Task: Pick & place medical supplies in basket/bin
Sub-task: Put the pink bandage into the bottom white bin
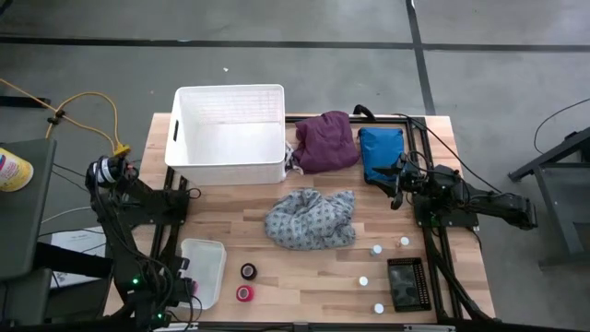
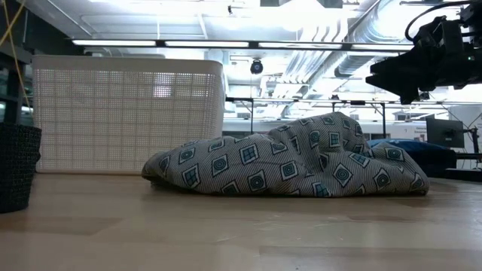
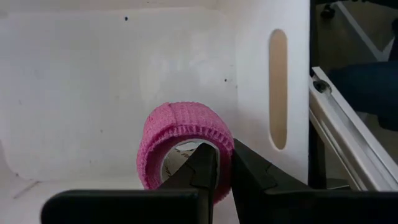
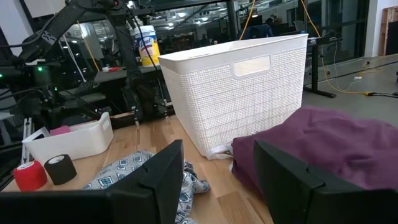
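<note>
In the left wrist view my left gripper (image 3: 225, 152) is shut on a pink tape roll (image 3: 184, 140) inside a small smooth white tray (image 3: 112, 74). That tray (image 1: 204, 269) sits at the table's near left. A black roll (image 1: 248, 271) and a red roll (image 1: 243, 293) lie beside it. Several white-capped vials (image 1: 376, 249) stand near right. The grey dotted cloth (image 1: 311, 219) lies heaped mid-table, and the purple cloth (image 1: 327, 140) lies right of the big white basket (image 1: 228, 134). My right gripper (image 4: 217, 180) hovers open above the table by the purple cloth (image 4: 336, 146). My left gripper has the pink roll by its ring wall (image 3: 225, 142). One finger (image 3: 202, 171) stands in front of the roll's hole and the other (image 3: 252, 177) outside it. The roll is held flat end down with the hole facing the wrist. The fingers hide its underside.
A blue pouch (image 1: 381, 152) lies right of the purple cloth, under the right arm. A black slotted tray (image 1: 407, 281) sits at the near right. An aluminium frame rail (image 3: 348, 137) runs beside the small tray. Bare wood shows between the grey cloth and the rolls.
</note>
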